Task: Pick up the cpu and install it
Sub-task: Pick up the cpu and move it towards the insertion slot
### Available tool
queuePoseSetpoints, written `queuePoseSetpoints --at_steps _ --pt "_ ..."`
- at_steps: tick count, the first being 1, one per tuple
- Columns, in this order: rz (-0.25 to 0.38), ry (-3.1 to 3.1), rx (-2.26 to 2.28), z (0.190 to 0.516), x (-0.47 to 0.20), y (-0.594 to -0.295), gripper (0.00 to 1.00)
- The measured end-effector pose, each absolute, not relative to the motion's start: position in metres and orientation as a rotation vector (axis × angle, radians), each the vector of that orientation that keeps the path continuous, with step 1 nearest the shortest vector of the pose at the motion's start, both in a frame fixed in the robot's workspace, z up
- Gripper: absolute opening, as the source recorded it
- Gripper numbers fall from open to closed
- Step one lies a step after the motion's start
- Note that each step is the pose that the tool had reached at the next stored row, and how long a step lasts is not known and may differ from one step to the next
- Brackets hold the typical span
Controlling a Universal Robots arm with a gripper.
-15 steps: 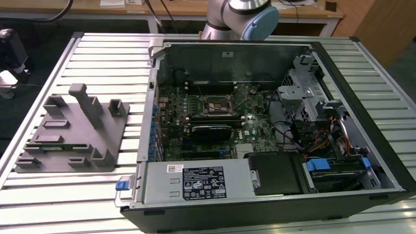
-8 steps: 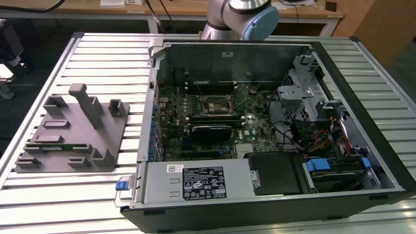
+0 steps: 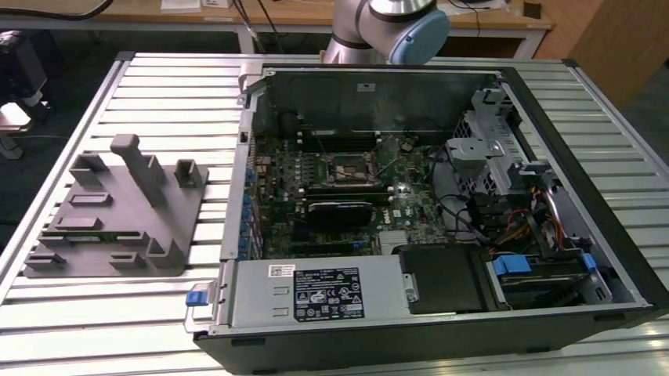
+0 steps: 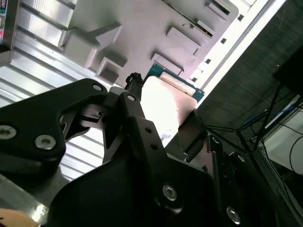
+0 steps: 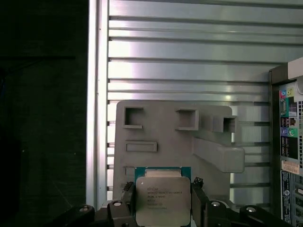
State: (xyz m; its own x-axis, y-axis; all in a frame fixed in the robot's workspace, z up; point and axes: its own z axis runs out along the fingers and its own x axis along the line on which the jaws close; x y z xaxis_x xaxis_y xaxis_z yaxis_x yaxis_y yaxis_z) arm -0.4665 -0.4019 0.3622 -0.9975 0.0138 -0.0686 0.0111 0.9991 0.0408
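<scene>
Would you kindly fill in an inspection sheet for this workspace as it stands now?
surface: slatted silver metal table, carrying a grey plastic fixture tray and an open black computer case.
job's things: flat square silvery green-rimmed cpu, over the tray; motherboard socket appears empty.
clutter: green memory stick in the grey tray; papers on the desk behind.
grippers: black gripper shut on the cpu, fingers against two opposite edges.
cables: red, orange and black wires inside the case.
surroundings: wooden desk beyond the table; grey robot arm at the table's far edge.
</scene>
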Motion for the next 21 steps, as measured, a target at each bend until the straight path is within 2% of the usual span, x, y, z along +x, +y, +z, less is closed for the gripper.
queuePoseSetpoints --at_steps 21 --pt "0.062 3.072 0.019 0.362 -0.429 -0.402 0.55"
